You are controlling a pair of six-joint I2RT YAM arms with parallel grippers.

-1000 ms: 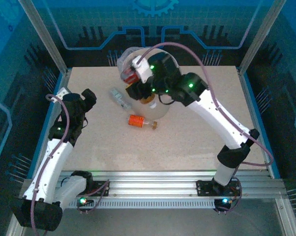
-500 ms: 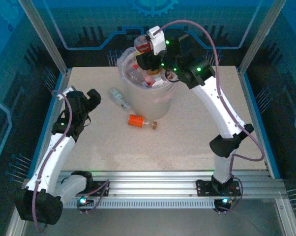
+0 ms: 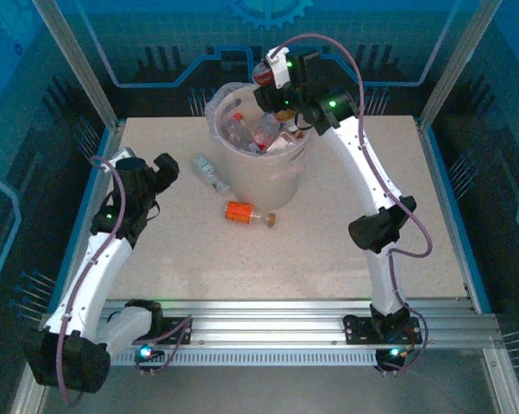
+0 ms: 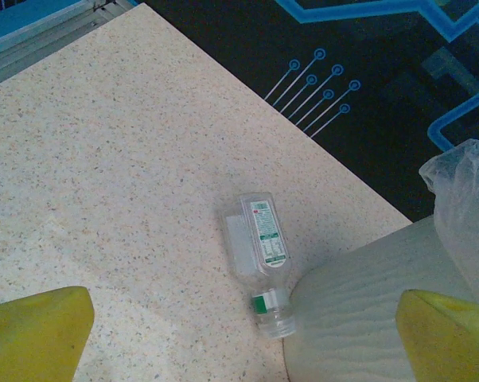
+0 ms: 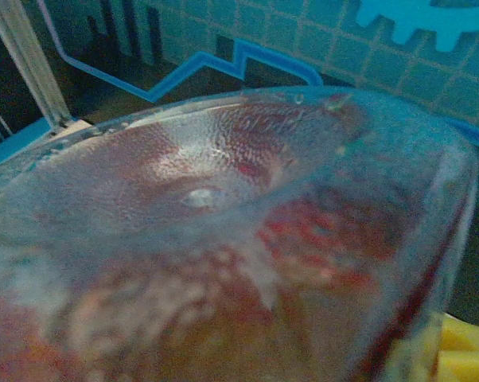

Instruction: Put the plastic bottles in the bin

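1. My right gripper (image 3: 267, 78) is clamped on a clear plastic bottle with a red label (image 5: 223, 239). It holds the bottle above the far rim of the large round beige-white plastic bin (image 3: 274, 179).
2. In the right wrist view the base of this bottle is very close. It is round, with a dimple in the middle and a fine pebbled texture. One yellow fingertip (image 5: 462, 358) is beside it at the lower right.
3. The bin has a rippled matte wall, and a crinkled clear plastic liner (image 4: 462, 191) stands up over its rim. Inside lie several clear bottles with red and white parts (image 3: 253, 129), in a heap.
4. My left gripper (image 3: 166, 167) is spread wide and holds nothing. It hovers over the speckled beige table top (image 3: 354, 190), left of the bin.
5. Between its yellow finger pads (image 4: 33, 338) the left wrist view shows a flat-sided clear plastic bottle with a green and white label (image 4: 259, 247). It lies on its side with its cap right at the foot of the bin; I cannot tell if they touch.
6. A clear plastic bottle with an orange label (image 3: 240, 212) lies on its side on the table, near the bin but apart from it.
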